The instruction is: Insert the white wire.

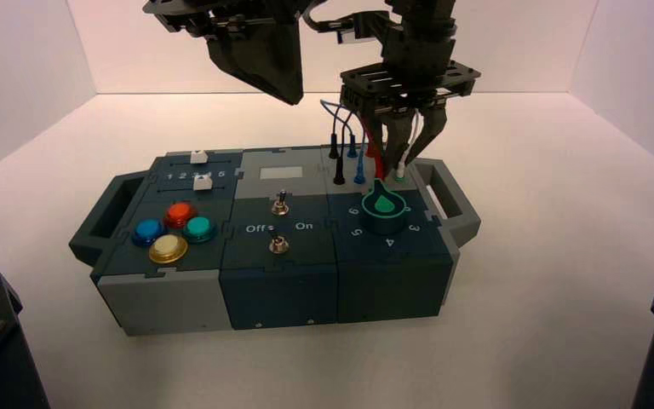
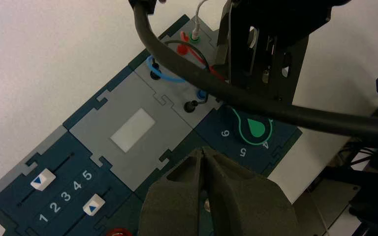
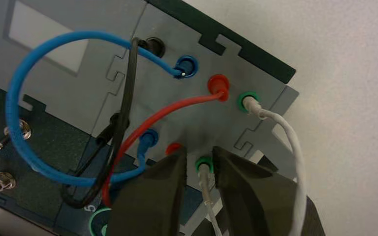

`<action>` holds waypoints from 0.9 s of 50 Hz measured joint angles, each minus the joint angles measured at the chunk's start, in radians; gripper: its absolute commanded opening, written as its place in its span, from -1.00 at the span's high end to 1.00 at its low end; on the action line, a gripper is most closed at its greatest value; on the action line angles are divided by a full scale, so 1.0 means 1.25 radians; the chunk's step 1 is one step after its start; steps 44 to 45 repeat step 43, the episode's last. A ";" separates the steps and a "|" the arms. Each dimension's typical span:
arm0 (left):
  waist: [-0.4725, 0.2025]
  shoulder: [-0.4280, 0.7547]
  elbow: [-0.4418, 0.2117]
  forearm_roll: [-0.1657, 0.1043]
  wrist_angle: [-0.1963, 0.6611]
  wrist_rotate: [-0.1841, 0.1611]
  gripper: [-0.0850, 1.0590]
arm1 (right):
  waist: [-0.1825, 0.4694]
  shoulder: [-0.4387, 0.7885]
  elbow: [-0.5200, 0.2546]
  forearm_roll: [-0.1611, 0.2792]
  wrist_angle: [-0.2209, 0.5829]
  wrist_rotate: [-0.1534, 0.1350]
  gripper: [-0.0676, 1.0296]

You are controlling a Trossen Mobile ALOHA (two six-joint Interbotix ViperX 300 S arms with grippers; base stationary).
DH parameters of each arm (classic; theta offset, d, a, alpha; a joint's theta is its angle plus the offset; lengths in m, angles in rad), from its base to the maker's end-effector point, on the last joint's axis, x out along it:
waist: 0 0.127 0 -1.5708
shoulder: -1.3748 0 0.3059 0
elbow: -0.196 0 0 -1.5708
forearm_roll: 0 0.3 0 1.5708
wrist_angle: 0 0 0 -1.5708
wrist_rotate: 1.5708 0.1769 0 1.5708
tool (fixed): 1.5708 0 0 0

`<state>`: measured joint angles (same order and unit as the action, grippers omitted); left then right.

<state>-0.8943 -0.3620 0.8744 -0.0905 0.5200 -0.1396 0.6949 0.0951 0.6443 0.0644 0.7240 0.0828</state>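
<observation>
High view: the right gripper (image 1: 398, 162) is over the wire sockets; the left gripper (image 1: 294, 98) hangs above the box (image 1: 277, 234).

Left wrist view: the left gripper is closed.

Right wrist view: the right gripper stands open around the white wire (image 3: 299, 172), whose two plugs sit in the green-ringed sockets (image 3: 246, 101).

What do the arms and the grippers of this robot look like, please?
Both arms are black. The left gripper has broad, dark fingers that taper toward the tips; the right gripper has dark, wedge-like fingers of the same kind. On the right arm, a flat, black bracket with cut-out slots sits above the fingers. A thick black cable also shows in the left wrist view.
</observation>
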 measured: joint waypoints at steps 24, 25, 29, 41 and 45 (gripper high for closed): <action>0.005 -0.010 0.000 0.006 -0.002 0.000 0.91 | 0.020 -0.120 0.018 -0.072 0.103 0.039 0.24; 0.006 -0.010 0.000 0.007 -0.002 -0.001 0.91 | 0.020 -0.121 0.020 -0.072 0.104 0.040 0.23; 0.016 -0.012 0.000 0.007 -0.002 0.000 0.91 | 0.020 -0.145 0.027 -0.072 0.130 0.040 0.23; 0.034 -0.023 0.000 0.010 -0.002 0.000 0.91 | 0.020 -0.167 0.069 -0.074 0.135 0.039 0.23; 0.037 -0.025 -0.001 0.012 -0.002 0.000 0.91 | 0.020 -0.167 0.076 -0.074 0.131 0.039 0.23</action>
